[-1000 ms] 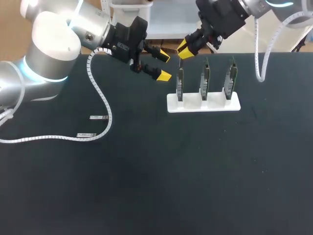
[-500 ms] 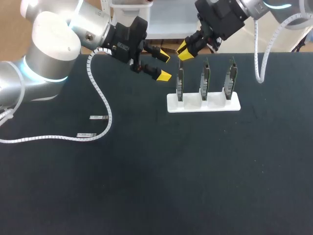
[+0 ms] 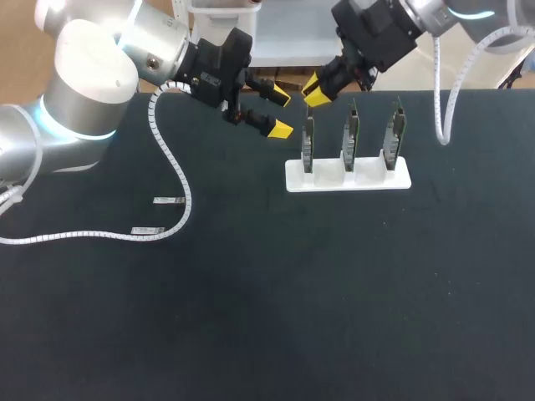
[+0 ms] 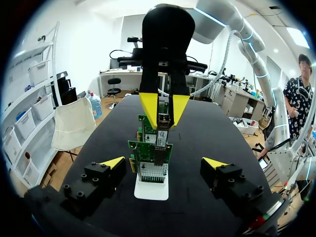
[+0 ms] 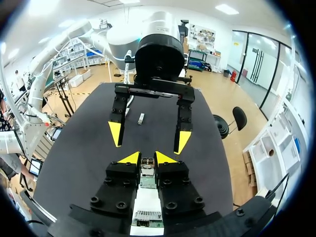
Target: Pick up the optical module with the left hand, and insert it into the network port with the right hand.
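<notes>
The black table (image 3: pixel 334 317) is mostly bare working room, and both arms sit at its far side where the action is. The left arm (image 3: pixel 92 83) has its left gripper (image 3: pixel 280 111) spread wide with nothing in it. My guess is that its part of the job (pickup and hand-over) is done and it's just parked facing the stand. The right arm (image 3: pixel 468 12) comes in from the far right corner. The right gripper (image 3: pixel 316 88) is pinched tight on the module (image 4: pixel 160 143), which hangs down from the yellow tips just over the end card (image 3: pixel 308 142), the one nearest the left gripper. It looks lined up for a straight push down into the port, though I can't make out the port itself or whether the module is touching yet. The white stand (image 3: pixel 347 177) holds the cards upright in a row, which makes sense for a top-down insert. The spare modules (image 3: pixel 169 200) lie flat, well apart from the stand on the left arm's side, presumably so that arm can reach them. Count: two arms, one stand, three cards and three modules (one held, two spare on the table).
</notes>
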